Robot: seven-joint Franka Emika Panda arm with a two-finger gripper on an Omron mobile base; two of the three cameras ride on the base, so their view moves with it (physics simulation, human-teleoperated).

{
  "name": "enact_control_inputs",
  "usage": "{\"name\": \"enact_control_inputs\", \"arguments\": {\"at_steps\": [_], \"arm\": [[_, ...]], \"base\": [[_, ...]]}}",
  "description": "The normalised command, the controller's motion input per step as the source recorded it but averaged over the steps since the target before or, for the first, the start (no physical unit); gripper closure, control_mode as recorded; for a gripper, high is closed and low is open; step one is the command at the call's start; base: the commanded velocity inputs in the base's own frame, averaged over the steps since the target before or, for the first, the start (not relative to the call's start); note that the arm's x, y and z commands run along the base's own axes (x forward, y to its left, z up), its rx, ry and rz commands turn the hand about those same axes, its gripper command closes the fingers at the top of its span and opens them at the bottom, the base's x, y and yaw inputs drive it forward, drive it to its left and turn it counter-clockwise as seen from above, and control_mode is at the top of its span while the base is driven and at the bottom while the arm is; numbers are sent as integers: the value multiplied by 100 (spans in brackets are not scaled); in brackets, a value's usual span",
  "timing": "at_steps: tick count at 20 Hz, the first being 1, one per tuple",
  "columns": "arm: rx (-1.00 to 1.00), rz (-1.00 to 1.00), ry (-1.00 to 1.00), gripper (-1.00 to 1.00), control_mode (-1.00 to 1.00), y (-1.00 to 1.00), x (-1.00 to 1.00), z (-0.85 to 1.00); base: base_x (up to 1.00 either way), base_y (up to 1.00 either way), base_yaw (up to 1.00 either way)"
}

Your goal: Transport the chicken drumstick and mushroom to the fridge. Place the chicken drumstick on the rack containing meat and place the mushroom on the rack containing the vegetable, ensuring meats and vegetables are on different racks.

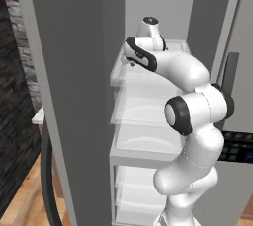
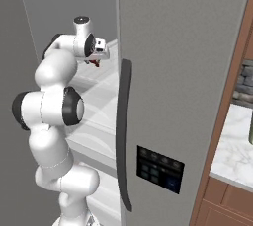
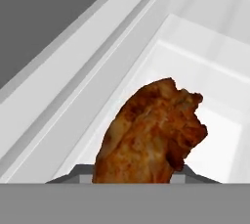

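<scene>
Inside fridge (image 1: pixel 69 96), at an upper shelf (image 1: pixel 148 79). End effector (image 2: pixel 94 61) pinching drumstick (image 3: pixel 151 132), held just ahead over the shelf. Probably light, stiff, greasy-skinned; best gripped across the fat end, not the thin bone.

Orange-brown mottled chicken drumstick (image 3: pixel 151 132), grey fridge (image 2: pixel 183 72) with white shelves, dark handle (image 2: pixel 123 136)
</scene>
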Motion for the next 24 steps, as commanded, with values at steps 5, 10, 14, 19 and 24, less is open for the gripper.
{"name": "enact_control_inputs", "arguments": {"at_steps": [5, 10, 14, 19, 24], "arm": [[0, 0, 0, -100, -100, 10, 1, -9], [0, -3, 0, -100, -100, 0, -24, 5], [0, -13, 0, -100, -100, 0, -53, 19], [-4, -8, 0, -100, -100, 0, -77, 36], [0, -1, 0, -100, -100, -1, -100, 26]], "base": [[0, 0, 0], [0, 0, 0], [0, 0, 0], [0, 0, 0], [0, 0, 0]]}}
